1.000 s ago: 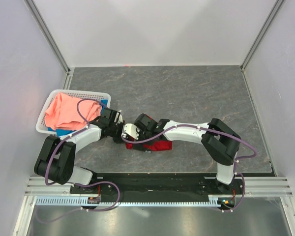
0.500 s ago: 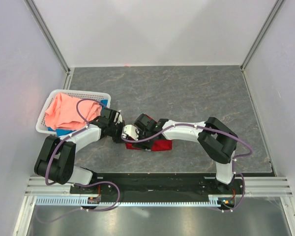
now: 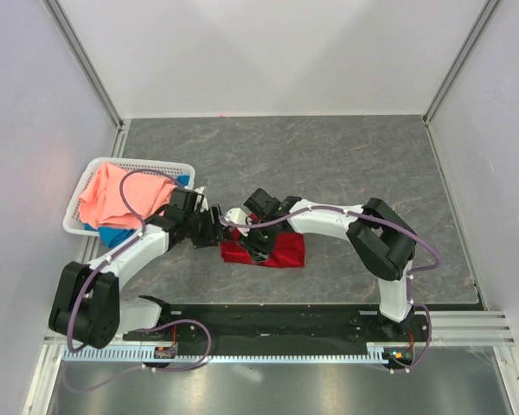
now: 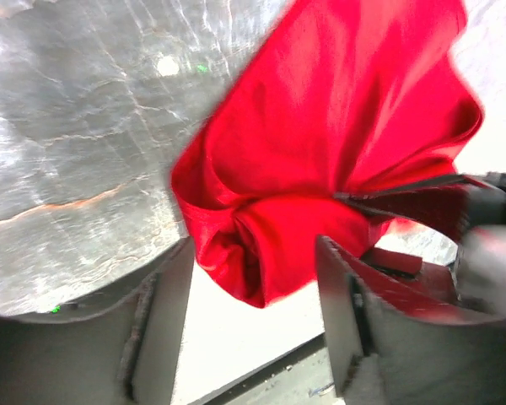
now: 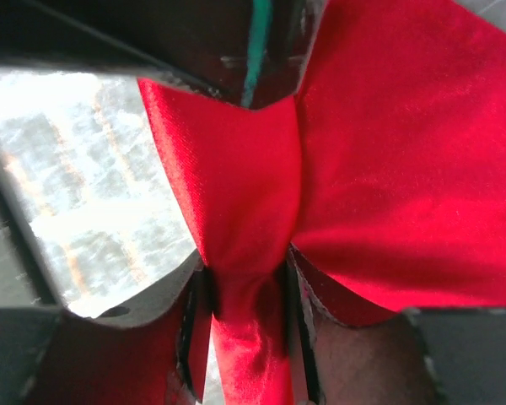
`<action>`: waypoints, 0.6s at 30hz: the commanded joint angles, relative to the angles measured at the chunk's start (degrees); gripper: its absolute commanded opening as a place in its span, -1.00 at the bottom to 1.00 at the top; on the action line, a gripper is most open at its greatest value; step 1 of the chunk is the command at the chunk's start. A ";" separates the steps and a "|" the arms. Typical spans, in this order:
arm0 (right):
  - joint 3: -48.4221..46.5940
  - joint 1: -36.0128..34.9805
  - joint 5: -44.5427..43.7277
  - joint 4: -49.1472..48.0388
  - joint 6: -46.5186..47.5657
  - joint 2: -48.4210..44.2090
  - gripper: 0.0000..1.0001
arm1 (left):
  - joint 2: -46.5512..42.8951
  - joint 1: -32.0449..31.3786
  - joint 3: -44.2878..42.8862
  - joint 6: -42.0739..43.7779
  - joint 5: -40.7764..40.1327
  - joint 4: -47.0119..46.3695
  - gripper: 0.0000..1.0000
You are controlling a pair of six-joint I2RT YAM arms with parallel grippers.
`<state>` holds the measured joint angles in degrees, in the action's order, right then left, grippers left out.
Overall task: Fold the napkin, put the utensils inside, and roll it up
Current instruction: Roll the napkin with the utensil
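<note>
The deep red napkin (image 3: 284, 253) lies bunched on the grey tabletop just in front of the arm bases. My right gripper (image 3: 258, 245) is shut on a gathered fold of the napkin (image 5: 388, 169), with cloth pinched tight between the right gripper's (image 5: 246, 283) fingers. My left gripper (image 3: 214, 232) stands open at the napkin's left end. In the left wrist view a rolled corner of the napkin (image 4: 320, 152) hangs between the left gripper's (image 4: 253, 253) spread fingers without being squeezed. The utensils are out of view.
A white basket (image 3: 82, 226) at the left edge holds a salmon-pink cloth (image 3: 112, 194) and a blue cloth (image 3: 112, 235). White walls close in the table on three sides. The two arms meet near the table's middle front.
My left gripper has opened and let go of the napkin, drawing slightly left. My right gripper has closed onto a napkin fold and turned over it.
</note>
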<state>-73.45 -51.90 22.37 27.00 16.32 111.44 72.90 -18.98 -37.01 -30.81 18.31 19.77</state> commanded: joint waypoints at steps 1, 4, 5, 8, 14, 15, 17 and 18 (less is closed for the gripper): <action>0.15 1.62 8.56 9.91 -5.15 4.04 -0.18 | -4.43 0.09 2.03 1.01 -2.31 0.18 0.51; -0.29 3.20 12.86 11.31 -6.91 4.75 -0.19 | -4.96 0.09 3.17 0.57 -1.70 -0.08 0.54; -0.46 3.64 13.74 11.93 -7.26 4.93 -0.19 | -5.05 0.00 3.79 0.31 -0.74 -0.43 0.54; -1.26 5.14 17.43 12.98 -8.49 5.81 -0.19 | -5.31 0.00 5.45 -0.56 1.81 -2.54 0.56; -3.63 6.90 20.26 15.36 -9.20 9.06 -0.18 | -8.65 0.09 10.90 -3.72 7.61 -10.71 0.62; -3.98 7.07 20.34 15.45 -9.28 9.41 -0.18 | -8.48 0.00 11.52 -4.17 8.49 -11.76 0.62; -4.33 7.60 20.78 15.36 -9.81 10.73 -0.11 | -7.00 0.09 13.01 -5.48 10.68 -14.83 0.63; -4.59 7.95 20.96 15.27 -10.07 11.17 -0.11 | -6.55 0.00 13.54 -5.84 11.57 -16.07 0.63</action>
<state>-77.49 -44.47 44.42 39.72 6.50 118.69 65.36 -18.98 -25.69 -32.99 23.92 12.36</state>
